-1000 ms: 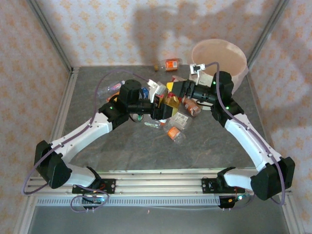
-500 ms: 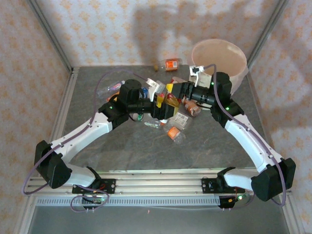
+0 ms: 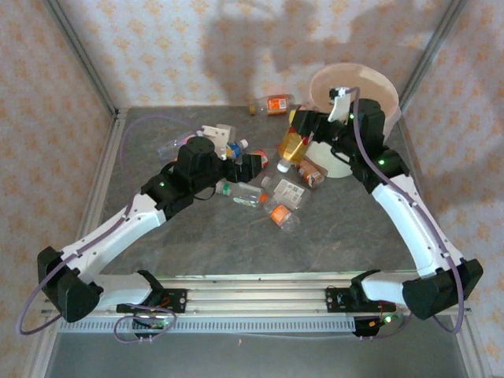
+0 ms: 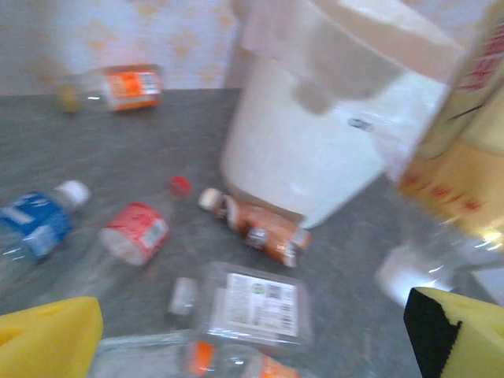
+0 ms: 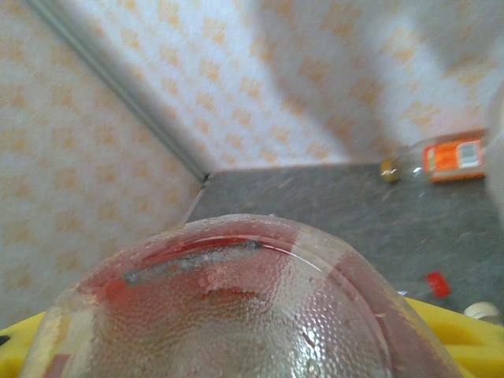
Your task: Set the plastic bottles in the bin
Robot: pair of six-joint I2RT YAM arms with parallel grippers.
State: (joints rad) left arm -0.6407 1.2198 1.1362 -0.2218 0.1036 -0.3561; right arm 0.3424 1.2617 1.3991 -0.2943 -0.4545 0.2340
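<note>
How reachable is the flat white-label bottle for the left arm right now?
Probably yes: the left gripper is open and empty, and the white-label bottle lies just ahead of it with nothing on top. The red-label bottle nearby might get nudged.

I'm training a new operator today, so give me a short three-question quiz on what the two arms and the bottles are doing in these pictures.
1. True or false: the left gripper is open and holds nothing.
2. What is the right gripper shut on? A, a yellow-labelled bottle; B, a blue-labelled bottle; C, nothing.
3. Seen from above, on which side of the bin does the lone orange-labelled bottle by the back wall lie?
Key: 1 true; 2 A; 3 its left.
</note>
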